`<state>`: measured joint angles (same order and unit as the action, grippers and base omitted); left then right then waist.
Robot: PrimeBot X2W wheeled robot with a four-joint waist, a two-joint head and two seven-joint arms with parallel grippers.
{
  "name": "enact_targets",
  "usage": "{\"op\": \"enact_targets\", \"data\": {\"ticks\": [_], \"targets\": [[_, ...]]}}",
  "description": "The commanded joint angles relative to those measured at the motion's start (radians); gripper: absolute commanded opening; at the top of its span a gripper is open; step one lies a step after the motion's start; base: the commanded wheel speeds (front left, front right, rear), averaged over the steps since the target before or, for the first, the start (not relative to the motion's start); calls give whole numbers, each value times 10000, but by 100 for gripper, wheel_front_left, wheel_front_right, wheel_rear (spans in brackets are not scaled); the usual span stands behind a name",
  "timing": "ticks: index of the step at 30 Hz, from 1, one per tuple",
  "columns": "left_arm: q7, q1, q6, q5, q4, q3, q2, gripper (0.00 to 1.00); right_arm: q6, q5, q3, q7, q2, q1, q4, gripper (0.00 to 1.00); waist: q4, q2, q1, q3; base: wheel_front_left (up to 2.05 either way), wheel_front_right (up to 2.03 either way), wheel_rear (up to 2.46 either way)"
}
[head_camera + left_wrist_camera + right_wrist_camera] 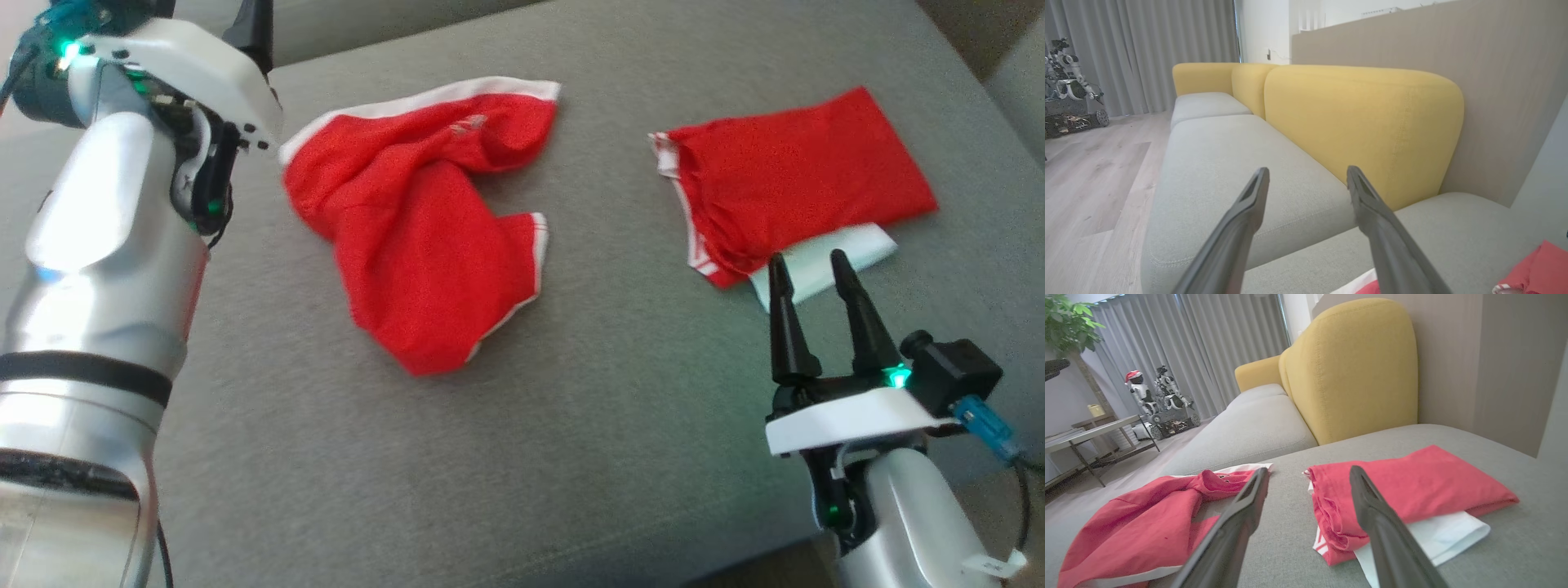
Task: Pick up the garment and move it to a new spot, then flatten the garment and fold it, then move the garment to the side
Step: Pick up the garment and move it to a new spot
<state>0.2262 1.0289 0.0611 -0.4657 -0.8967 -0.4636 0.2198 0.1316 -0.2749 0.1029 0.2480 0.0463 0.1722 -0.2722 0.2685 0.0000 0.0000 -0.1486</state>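
A crumpled red garment (424,229) with white trim lies on the grey cushion (571,408), left of centre. To its right a second red garment (800,180) lies folded flat over a white cloth (824,261). My right gripper (807,258) hovers open at the near edge of that folded pile, holding nothing. In the right wrist view its fingers (1237,522) frame the gap between the crumpled garment (1139,526) and the folded one (1412,486). My left arm (122,204) is raised at the far left. My left gripper (1308,170) is open and empty, pointing along the sofa.
Yellow backrests (1363,122) run behind the grey seat cushions (1220,163). Wood floor (1094,171) lies beyond the seat's left edge. Other robots (1159,400), a low table (1090,437) and a plant (1069,318) stand across the room. The cushion's front edge (653,555) is near.
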Motion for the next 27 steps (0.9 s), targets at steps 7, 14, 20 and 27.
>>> {"op": "enact_targets", "data": {"ticks": [7, 14, 20, 27], "targets": [[338, -910, 348, -606, 1127, 886, 433, 100, -9, 461, -260, -9, 39, -120, 192, 100, -1633, 0, 0, 961, 0, 0, 0], [352, -3501, 380, -1065, 3182, 1642, 390, 100, -9, 571, -701, -324, 39, -695, 184, 100, -2806, 0, 0, 1567, 0, 0, 0], [354, -6645, -98, -1198, 5481, 2478, -104, 100, -9, 567, -844, -577, 39, -1107, 174, 100, -3450, 0, 0, 1753, 0, 0, 0], [355, -8647, -270, -716, 7049, 3056, -893, 100, -9, 612, -1003, -738, 39, -1169, 115, 100, -3863, 0, 0, 1700, 0, 0, 0]]}}
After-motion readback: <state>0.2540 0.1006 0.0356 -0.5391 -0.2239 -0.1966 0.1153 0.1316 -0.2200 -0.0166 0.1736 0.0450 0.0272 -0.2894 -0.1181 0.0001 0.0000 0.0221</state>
